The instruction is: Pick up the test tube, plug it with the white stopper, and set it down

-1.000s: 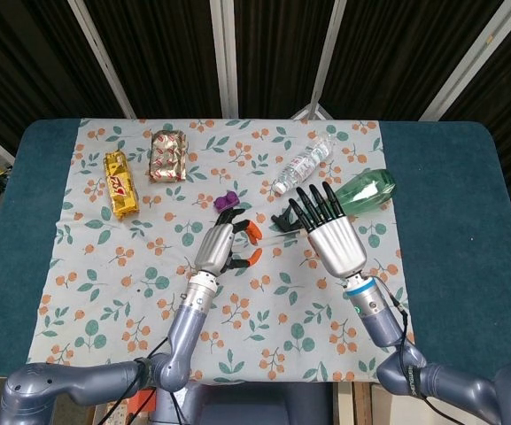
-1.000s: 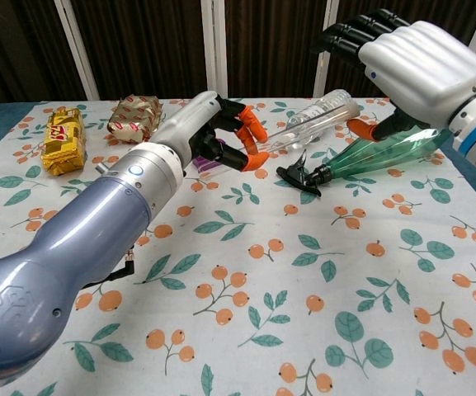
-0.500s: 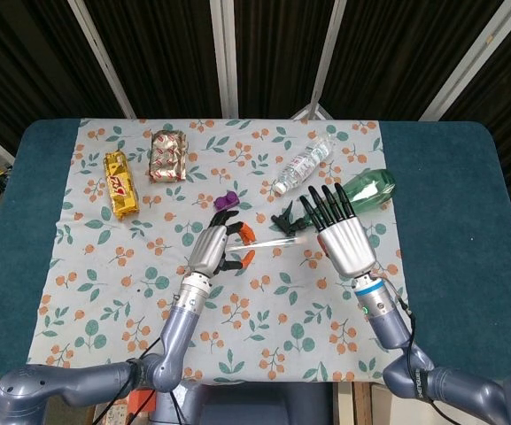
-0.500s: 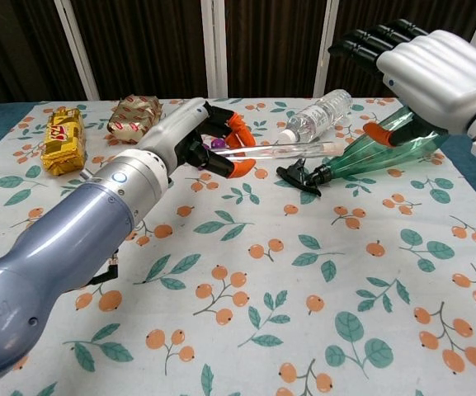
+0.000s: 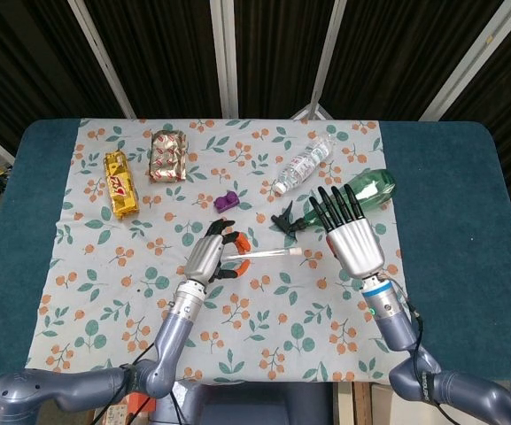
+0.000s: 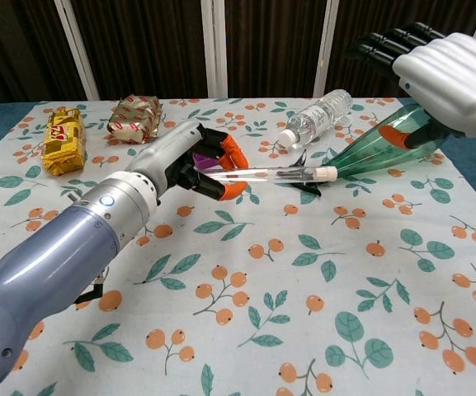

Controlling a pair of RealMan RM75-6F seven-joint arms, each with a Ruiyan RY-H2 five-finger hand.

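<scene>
The left hand [image 5: 212,255] pinches the test tube [image 5: 268,255] near its closed end, orange fingertips [image 6: 231,151] curled round the glass, holding it level above the surface [image 5: 441,221] with the white stopper [image 6: 326,173] already seated in the mouth that points toward three o'clock. The right hand [image 5: 351,232] hangs just past that stoppered end, palm down, dark fingers straight, slightly spread and holding nothing, raised clear of the floral cloth [image 5: 131,292]. Directly beyond its fingertips, toward twelve o'clock, lie the green spray bottle [image 5: 368,188] on its side with the black trigger head [image 5: 287,219] pointing back at the tube, and a clear water bottle [image 5: 303,165] just behind it. A small purple piece [image 5: 227,201] sits on the cloth at about twelve o'clock from the left hand. Two foil-wrapped snack packs, one yellow [image 5: 120,183] and one gold [image 5: 168,155], lie well apart from both hands toward ten o'clock, near the cloth's far left corner. The near half of the cloth, from under the tube to the six o'clock edge, is bare print.
</scene>
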